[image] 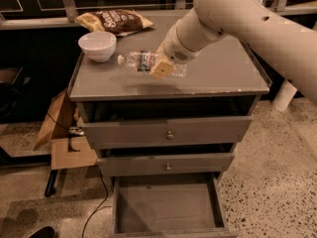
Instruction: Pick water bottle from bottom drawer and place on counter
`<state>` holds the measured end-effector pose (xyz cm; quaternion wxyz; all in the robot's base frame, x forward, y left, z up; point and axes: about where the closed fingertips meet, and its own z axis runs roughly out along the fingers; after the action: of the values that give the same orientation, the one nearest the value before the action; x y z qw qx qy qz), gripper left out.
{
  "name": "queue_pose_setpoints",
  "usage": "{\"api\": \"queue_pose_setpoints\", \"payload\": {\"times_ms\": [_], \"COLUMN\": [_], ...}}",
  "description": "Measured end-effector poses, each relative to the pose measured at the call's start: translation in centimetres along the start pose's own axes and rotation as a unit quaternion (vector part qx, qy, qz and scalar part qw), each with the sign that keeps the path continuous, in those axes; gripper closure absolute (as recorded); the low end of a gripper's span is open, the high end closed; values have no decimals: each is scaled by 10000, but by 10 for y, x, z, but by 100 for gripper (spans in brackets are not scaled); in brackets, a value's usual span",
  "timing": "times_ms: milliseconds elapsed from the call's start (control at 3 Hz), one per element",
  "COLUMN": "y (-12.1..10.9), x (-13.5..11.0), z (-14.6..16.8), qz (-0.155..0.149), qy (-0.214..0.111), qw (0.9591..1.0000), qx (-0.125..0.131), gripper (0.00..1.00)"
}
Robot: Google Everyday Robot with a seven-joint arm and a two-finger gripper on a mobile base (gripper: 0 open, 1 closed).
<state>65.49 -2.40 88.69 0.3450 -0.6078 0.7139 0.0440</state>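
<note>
Gripper (163,67) clamped on water bottle (140,61), held sideways just over counter (223,78), cap toward bowl (97,45); bottom drawer (166,207) open.

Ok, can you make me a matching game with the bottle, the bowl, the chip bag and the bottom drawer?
Things:
1. water bottle
2. bowl
3. chip bag
4. bottom drawer

Clues:
A. pulled open
B. white, on the counter's left side
C. held in the gripper over the counter
D. lying at the counter's back edge

Pairs: 1-C, 2-B, 3-D, 4-A
</note>
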Motion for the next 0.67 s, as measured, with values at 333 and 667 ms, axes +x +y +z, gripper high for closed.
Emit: {"api": "queue_pose_setpoints", "payload": {"times_ms": [333, 667], "y": [-11, -19], "x": [-3, 3], "z": [16, 29], "qz": [-80, -63], "qy": [-126, -139], "qw": [9999, 9999], "qx": [69, 75], "gripper": [100, 100]}}
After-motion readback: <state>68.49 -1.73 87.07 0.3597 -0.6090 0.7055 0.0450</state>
